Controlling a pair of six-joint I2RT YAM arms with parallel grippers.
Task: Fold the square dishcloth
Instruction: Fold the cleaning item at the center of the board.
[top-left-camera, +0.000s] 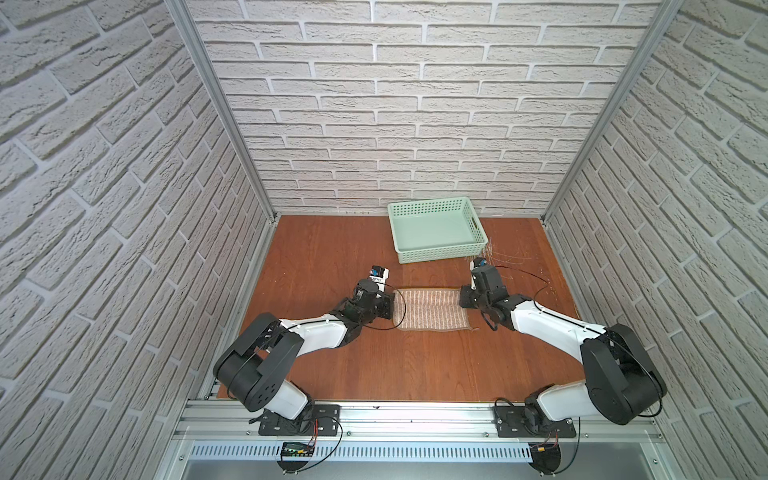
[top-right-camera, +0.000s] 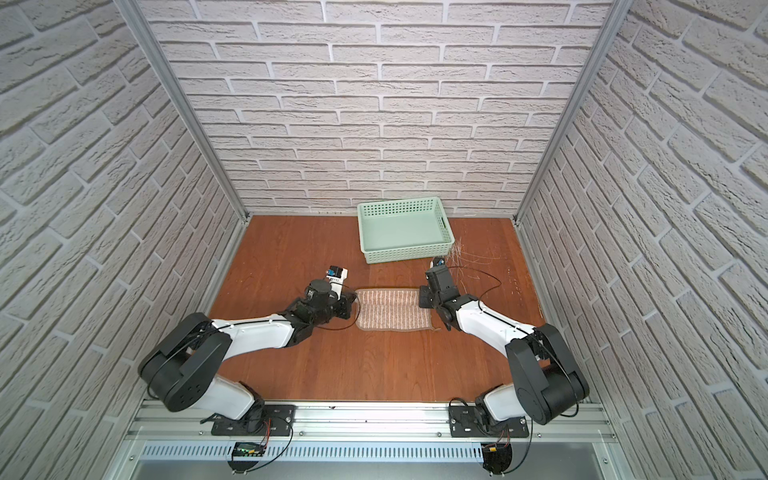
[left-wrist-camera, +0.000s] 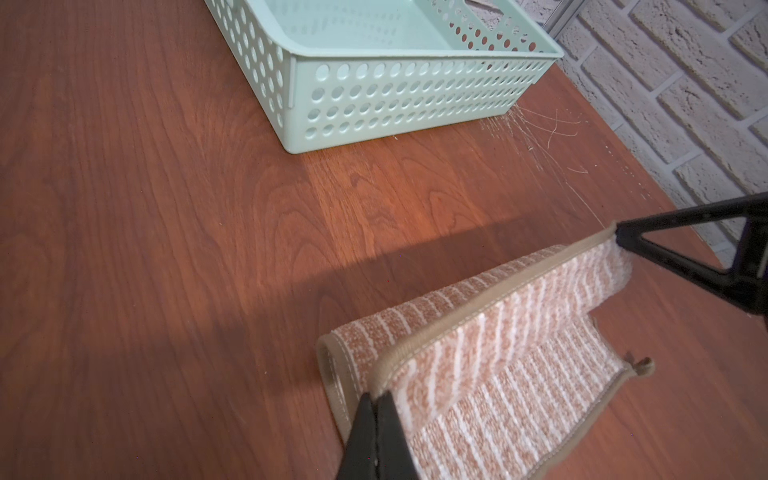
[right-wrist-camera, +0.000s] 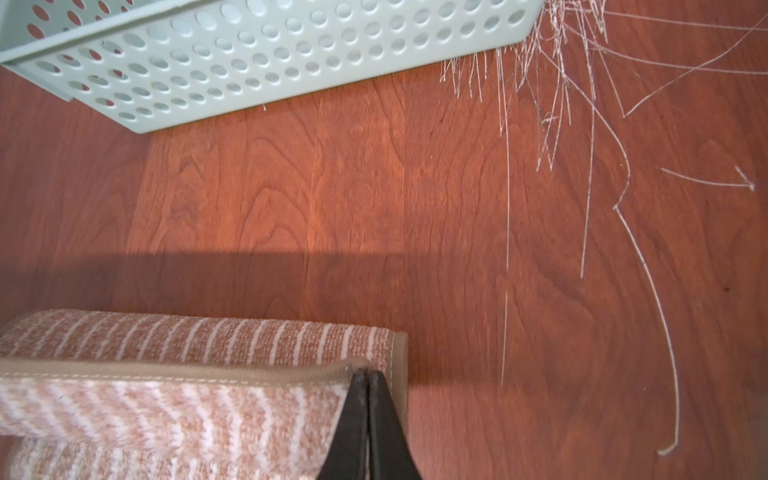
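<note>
The square dishcloth (top-left-camera: 432, 309) lies half doubled at the middle of the desk (top-left-camera: 374, 365). The left fingers (left-wrist-camera: 361, 436) and right fingers (right-wrist-camera: 353, 415) each pinch one corner of its raised hemmed edge, apparently keeping it taut so that it lands squarely.

Left end effector (left-wrist-camera: 376, 399) and right end effector (right-wrist-camera: 368, 376) low, each clamped on the square dishcloth (top-left-camera: 432, 309)

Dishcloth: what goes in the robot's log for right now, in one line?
step: folding | left gripper: shut on square dishcloth corner | right gripper: shut on same hem, other end | held edge: raised above table
</note>
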